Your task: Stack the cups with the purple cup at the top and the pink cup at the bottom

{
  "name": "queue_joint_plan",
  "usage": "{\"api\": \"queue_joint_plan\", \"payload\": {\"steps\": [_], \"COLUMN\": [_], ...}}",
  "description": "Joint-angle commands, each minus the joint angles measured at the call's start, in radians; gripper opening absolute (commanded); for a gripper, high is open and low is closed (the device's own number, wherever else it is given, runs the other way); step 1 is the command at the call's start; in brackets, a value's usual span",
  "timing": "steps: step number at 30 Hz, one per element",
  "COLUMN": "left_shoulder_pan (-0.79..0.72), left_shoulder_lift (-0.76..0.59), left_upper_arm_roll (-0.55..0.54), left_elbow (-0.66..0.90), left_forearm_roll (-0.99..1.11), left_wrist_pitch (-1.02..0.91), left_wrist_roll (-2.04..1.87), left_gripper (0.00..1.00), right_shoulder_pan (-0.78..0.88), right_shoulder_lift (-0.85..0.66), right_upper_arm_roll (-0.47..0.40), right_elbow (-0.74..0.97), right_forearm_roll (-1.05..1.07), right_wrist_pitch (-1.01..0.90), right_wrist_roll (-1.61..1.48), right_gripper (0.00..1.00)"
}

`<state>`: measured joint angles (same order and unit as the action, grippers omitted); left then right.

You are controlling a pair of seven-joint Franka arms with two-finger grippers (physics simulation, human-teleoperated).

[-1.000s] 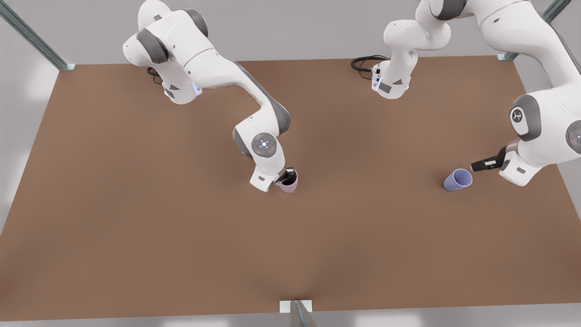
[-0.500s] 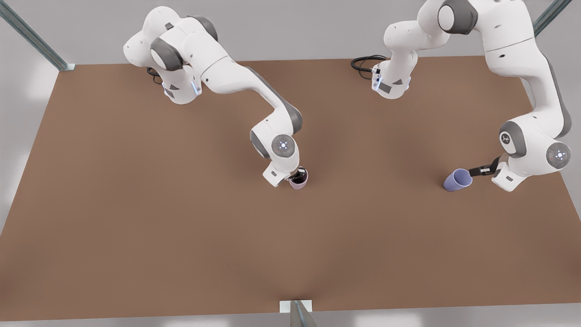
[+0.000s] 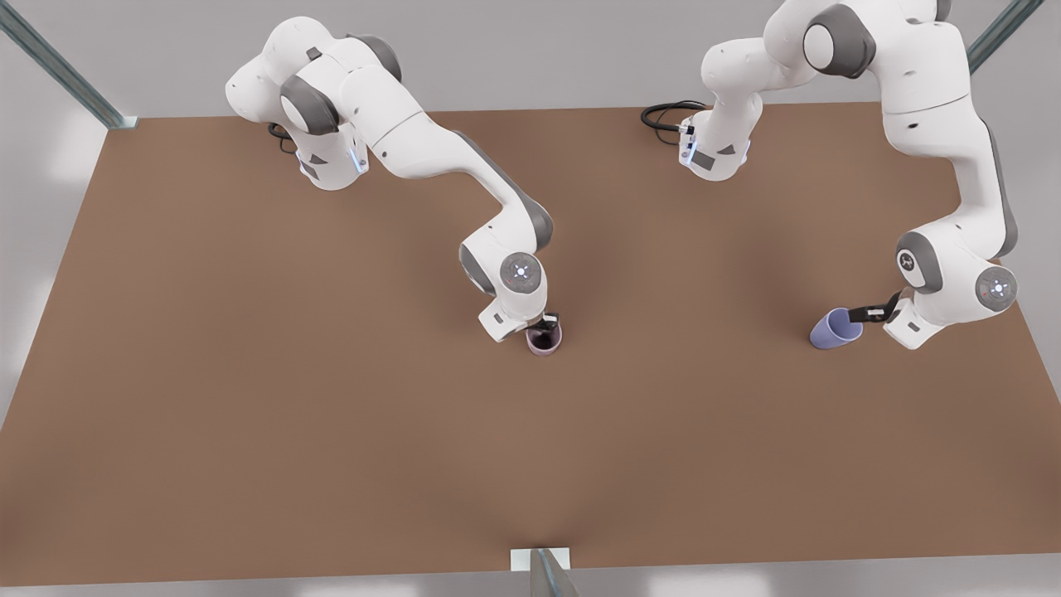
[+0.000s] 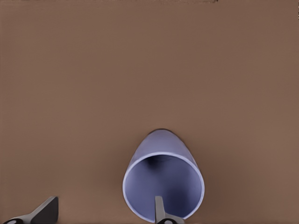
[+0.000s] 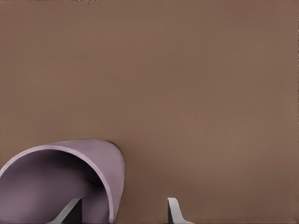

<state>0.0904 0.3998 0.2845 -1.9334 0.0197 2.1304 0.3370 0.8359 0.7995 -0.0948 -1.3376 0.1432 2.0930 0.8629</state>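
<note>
The pink cup sits near the middle of the worktop, and the right gripper is right on it, one finger inside the dark mouth and one outside, straddling the wall: a rim grip just released, which looks like the sensible way to carry a cup that must end up standing as the base. In the right wrist view the pink cup leans across the frame with a finger inside it and the other finger out on the bare side; the gap between them is wider than the wall, so the jaws are spread, having just let go of the cup. Over on the front view's right the purple cup stands upright, mouth up. The left wrist view shows the purple cup with one finger at its rim and the other well off to the side: jaws wide apart, holding nothing. My read: only the left arm is lining up a rim grasp; the right has just set the pink cup down and let go, and backing away comes next.
</note>
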Motion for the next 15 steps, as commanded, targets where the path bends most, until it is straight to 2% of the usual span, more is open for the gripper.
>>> {"api": "queue_joint_plan", "payload": {"steps": [1, 9, 15], "left_shoulder_pan": [0.000, 0.005, 0.008], "left_shoulder_lift": [0.001, 0.031, 0.053], "left_upper_arm_roll": [0.001, -0.001, -0.001], "left_elbow": [0.001, -0.022, -0.022], "left_forearm_roll": [0.000, -0.009, -0.011], "left_wrist_pitch": [0.022, 0.062, 0.063], "left_wrist_roll": [0.091, 0.085, 0.086], "left_gripper": [1.00, 1.00, 1.00], "right_shoulder_pan": [0.000, 0.009, -0.027], "right_shoulder_lift": [-0.002, -0.013, -0.172], "right_upper_arm_roll": [0.000, 0.000, -0.005], "right_elbow": [-0.002, -0.008, -0.047], "right_forearm_roll": [0.021, 0.021, 0.019], "right_wrist_pitch": [0.016, 0.016, -0.004], "right_wrist_roll": [0.076, 0.073, 0.061], "right_gripper": [1.00, 1.00, 1.00]}}
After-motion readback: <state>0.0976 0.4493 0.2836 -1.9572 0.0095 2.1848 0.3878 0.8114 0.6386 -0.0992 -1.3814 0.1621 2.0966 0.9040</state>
